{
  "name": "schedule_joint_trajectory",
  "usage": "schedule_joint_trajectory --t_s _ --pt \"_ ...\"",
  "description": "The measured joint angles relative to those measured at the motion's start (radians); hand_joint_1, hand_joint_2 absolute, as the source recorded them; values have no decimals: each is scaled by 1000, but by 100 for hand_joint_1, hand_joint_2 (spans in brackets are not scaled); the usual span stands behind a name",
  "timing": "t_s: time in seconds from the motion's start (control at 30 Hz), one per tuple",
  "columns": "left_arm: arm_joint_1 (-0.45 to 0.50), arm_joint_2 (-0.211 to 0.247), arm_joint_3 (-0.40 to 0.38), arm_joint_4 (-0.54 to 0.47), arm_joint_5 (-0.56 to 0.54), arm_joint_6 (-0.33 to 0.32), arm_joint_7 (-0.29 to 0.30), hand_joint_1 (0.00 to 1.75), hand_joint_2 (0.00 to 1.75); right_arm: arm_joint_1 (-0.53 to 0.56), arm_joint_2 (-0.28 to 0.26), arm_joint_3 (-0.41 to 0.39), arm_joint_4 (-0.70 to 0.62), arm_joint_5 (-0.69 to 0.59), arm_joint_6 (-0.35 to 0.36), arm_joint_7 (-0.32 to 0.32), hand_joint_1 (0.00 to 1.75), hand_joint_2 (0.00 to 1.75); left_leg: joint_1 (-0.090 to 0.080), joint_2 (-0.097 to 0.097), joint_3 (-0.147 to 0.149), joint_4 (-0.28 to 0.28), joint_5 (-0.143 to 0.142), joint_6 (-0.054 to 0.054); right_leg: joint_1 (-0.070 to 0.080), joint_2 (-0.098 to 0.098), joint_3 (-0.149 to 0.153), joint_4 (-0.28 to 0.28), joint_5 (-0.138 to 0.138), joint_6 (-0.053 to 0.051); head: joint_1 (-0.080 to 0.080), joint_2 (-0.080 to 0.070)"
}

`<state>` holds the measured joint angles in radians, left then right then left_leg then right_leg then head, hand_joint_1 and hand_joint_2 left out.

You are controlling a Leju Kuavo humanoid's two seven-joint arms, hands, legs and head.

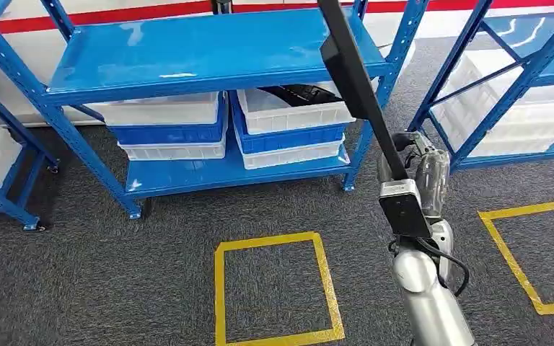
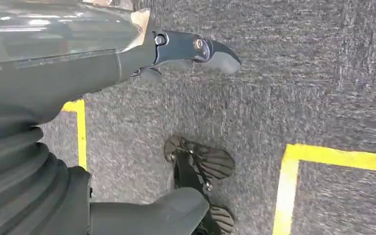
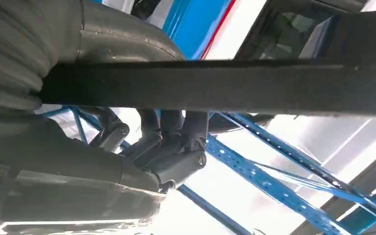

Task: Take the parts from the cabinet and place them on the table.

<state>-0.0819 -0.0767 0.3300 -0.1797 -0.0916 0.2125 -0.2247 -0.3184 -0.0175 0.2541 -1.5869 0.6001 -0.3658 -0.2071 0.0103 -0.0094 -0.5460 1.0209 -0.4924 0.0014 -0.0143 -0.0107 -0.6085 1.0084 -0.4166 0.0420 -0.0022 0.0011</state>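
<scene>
a long black part (image 1: pixel 361 101) is gripped by the right hand (image 1: pixel 422 173), fingers wrapped round it (left hand (image 2: pixel 127 58) hangs empty, fingers apart); placing on the table is still owed.

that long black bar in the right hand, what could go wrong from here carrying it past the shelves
1. The long black bar sticks up well beyond the right hand and crosses in front of the blue shelf; a turn could knock its top end into the frame.
2. The hand holds it near the lower end, so it may tilt or slip.
3. The second blue rack stands close on the right, leaving little room to swing.
</scene>
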Motion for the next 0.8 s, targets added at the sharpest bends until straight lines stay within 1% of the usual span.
schedule_joint_trajectory --t_s 0.03,0.07,0.1,0.13,0.17,0.2,0.23,0.27,0.3,0.33,0.37,0.4,0.43,0.47,0.5,0.53,0.57,0.6,0.63,0.67,0.7,0.73,0.77,0.8 --pt "0 -1 0 0 2 5 0 0 175 1 0 -2 0 -3 0 0 175 175 0 3 -3 -11 11 15 5 1 -1 -1 6 10 0 0" --pt "-2 -6 0 0 7 9 0 0 175 1 -3 -5 1 -9 4 -1 175 175 6 12 -5 -19 23 30 -4 4 -16 12 -16 7 0 0" --pt "-2 -6 0 0 9 11 1 0 175 -2 -3 -7 3 -17 10 -3 175 175 4 10 -15 -23 33 42 2 6 -36 48 -55 -1 2 0" --pt "-2 -4 2 0 12 16 0 0 175 -4 -2 -7 5 -26 16 -8 175 175 4 13 -27 -23 43 48 -1 7 -60 120 -104 -5 6 0" --pt "-2 -5 4 0 19 17 0 0 175 -4 -2 -7 9 -34 18 -11 175 175 4 15 -42 -23 55 51 -3 8 -90 214 -152 -7 6 0" --pt "-1 -5 5 0 20 19 -1 0 175 -4 -2 -7 13 -41 18 -14 175 175 3 16 -55 -21 64 51 -2 9 -108 289 -181 -3 6 0" --pt "0 -6 5 0 23 19 -3 0 175 -3 0 -8 19 -52 18 -21 175 175 3 17 -66 -21 73 50 -4 8 -109 329 -187 6 6 0" --pt "2 -7 5 0 26 19 -5 0 175 -2 2 -8 25 -65 19 -27 175 175 4 17 -77 -21 81 48 -7 8 -89 323 -176 17 7 0" --pt "3 -9 6 0 27 19 -7 0 175 -4 6 -8 30 -81 27 -34 175 175 5 17 -89 -20 91 44 -11 8 -43 270 -146 31 8 0" --pt "3 -11 8 0 27 19 -8 0 175 -6 8 -10 33 -93 33 -37 175 175 6 16 -97 -19 100 39 -14 8 13 189 -116 42 8 0" --pt "3 -12 9 0 27 19 -10 0 175 -8 10 -13 36 -103 38 -40 175 175 7 16 -105 -17 108 33 -18 8 79 89 -98 45 8 0" --pt "3 -12 9 -1 27 19 -11 0 175 -11 13 -17 37 -109 40 -43 175 175 2 14 -113 -14 115 24 -15 9 141 2 -115 39 10 0" --pt "2 -14 9 -1 26 18 -13 0 175 -11 17 -19 37 -115 44 -44 175 175 1 14 -118 -13 125 18 -2 15 154 -39 -125 29 9 0" --pt "1 -14 9 -2 24 18 -15 0 175 -8 20 -24 37 -117 49 -45 175 175 0 13 -118 -18 138 14 -5 13 139 -32 -117 25 6 0" --pt "1 -15 9 -2 20 16 -15 0 175 -6 22 -29 37 -116 50 -45 175 175 1 12 -119 -21 145 11 -2 13 131 -27 -114 19 5 0" --pt "3 -15 9 -2 19 16 -16 0 175 -4 23 -32 37 -115 50 -46 175 175 2 11 -122 -25 155 3 -1 12 121 -26 -107 9 5 0" --pt "5 -15 9 -2 19 15 -16 0 175 -4 24 -37 36 -114 52 -46 175 175 10 10 -133 -18 145 -3 -24 7 115 -30 -93 -12 5 0" --pt "4 -16 9 -2 18 15 -15 0 175 -4 27 -41 35 -114 54 -46 175 175 9 9 -148 14 80 -5 -17 6 105 -28 -78 -27 1 0" --pt "5 -17 8 -2 17 14 -15 0 175 -3 31 -44 32 -112 56 -45 175 175 12 9 -163 73 8 -7 -17 5 91 -27 -65 -41 -2 0" --pt "4 -17 9 -2 17 14 -15 0 175 -2 32 -48 30 -110 59 -45 175 175 11 7 -180 158 -54 -11 -14 5 76 -27 -52 -46 -2 0" --pt "3 -16 8 -3 16 14 -15 0 175 -2 33 -51 29 -109 60 -45 175 175 11 6 -195 239 -93 -15 -10 4 61 -26 -40 -46 -2 0" --pt "3 -16 8 -3 16 14 -15 0 175 0 33 -52 29 -109 63 -44 175 175 12 7 -200 301 -102 -18 -9 4 47 -25 -29 -46 -2 0" --pt "3 -16 8 -3 16 14 -15 0 175 1 33 -53 29 -108 63 -44 175 175 13 7 -189 325 -80 -20 -9 4 32 -24 -17 -43 -2 0" --pt "3 -16 8 -4 16 14 -15 0 175 1 34 -55 29 -107 65 -44 175 175 15 7 -159 306 -39 -21 -10 3 16 -22 -7 -40 -3 0"
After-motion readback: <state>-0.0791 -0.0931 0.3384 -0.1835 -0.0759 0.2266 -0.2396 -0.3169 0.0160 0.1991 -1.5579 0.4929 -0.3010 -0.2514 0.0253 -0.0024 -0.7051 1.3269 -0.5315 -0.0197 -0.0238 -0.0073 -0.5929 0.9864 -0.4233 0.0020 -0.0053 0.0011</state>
